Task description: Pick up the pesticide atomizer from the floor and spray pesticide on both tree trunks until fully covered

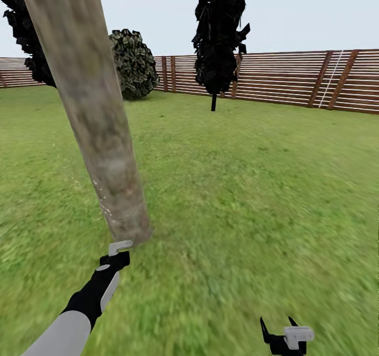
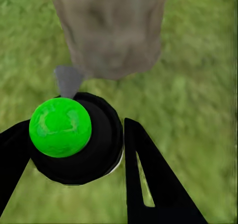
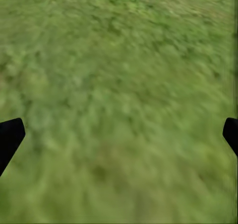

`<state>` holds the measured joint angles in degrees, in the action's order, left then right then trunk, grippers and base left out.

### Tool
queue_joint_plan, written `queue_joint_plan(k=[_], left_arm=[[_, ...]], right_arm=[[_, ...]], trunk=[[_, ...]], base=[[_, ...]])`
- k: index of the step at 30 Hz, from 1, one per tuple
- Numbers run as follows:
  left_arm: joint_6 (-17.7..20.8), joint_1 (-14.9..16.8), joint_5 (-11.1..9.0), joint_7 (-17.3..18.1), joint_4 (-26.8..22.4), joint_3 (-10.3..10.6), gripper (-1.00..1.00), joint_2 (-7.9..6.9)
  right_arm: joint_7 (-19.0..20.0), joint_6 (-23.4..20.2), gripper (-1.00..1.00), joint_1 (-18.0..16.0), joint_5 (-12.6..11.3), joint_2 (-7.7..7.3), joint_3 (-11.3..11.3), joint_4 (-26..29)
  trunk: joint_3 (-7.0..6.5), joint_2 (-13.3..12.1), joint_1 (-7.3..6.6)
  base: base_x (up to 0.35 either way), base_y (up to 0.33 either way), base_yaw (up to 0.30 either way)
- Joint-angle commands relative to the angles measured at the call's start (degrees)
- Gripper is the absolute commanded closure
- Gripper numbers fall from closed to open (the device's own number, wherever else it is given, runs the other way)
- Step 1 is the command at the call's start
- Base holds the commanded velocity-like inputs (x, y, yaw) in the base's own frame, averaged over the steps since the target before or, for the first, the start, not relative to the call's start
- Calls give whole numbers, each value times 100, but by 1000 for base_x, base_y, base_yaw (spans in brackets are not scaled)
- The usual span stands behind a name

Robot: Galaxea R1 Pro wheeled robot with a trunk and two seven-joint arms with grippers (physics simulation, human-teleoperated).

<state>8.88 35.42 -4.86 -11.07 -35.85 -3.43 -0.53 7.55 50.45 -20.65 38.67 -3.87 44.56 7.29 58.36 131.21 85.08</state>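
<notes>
Atomizer (image 2: 74, 139) sat clamped between the two dark fingers of the left gripper (image 1: 117, 258), its pale trigger head pointing at the base of the tree trunk (image 1: 95, 114), just beside the bark, toward eleven o'clock from the robot. From the left wrist camera the bottle showed a bright green cap, with the grey nozzle aimed at the trunk's foot, which suggested the arm was held low so the spray would reach the lowest bark. Whether the trunk was already covered could not be told from the bark. The right gripper (image 1: 284, 335) hung low at five o'clock with its fingers spread wide and empty over the grass (image 3: 119, 85), probably kept clear of the work. A second tree (image 1: 221, 35) stood at one o'clock, before the slatted fence (image 1: 295, 80).
</notes>
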Motion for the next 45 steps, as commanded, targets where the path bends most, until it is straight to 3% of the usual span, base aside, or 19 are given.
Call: queue_joint_plan(k=[1, 15, 39, 45], left_arm=[[0, 0, 3, -4, -1, 1, 100, 0], [0, 0, 3, -1, -1, 1, 100, 0], [0, 0, 18, -8, -1, 1, 100, -8], [-1, -23, 4, -1, -8, 2, 100, -9]], right_arm=[[0, 0, -100, 0, 0, 0, 0, 0], [0, 0, -100, 0, 0, 0, 0, 0], [0, 0, -100, 0, 0, 0, 0, 0], [0, 0, -100, 0, 0, 0, 0, 0]], trunk=[[0, 0, 0], [0, 0, 0], [0, 0, 0], [0, 0, 0]], base=[[157, -268, 0], [142, -268, 206], [2, -274, 279], [0, -62, 157]])
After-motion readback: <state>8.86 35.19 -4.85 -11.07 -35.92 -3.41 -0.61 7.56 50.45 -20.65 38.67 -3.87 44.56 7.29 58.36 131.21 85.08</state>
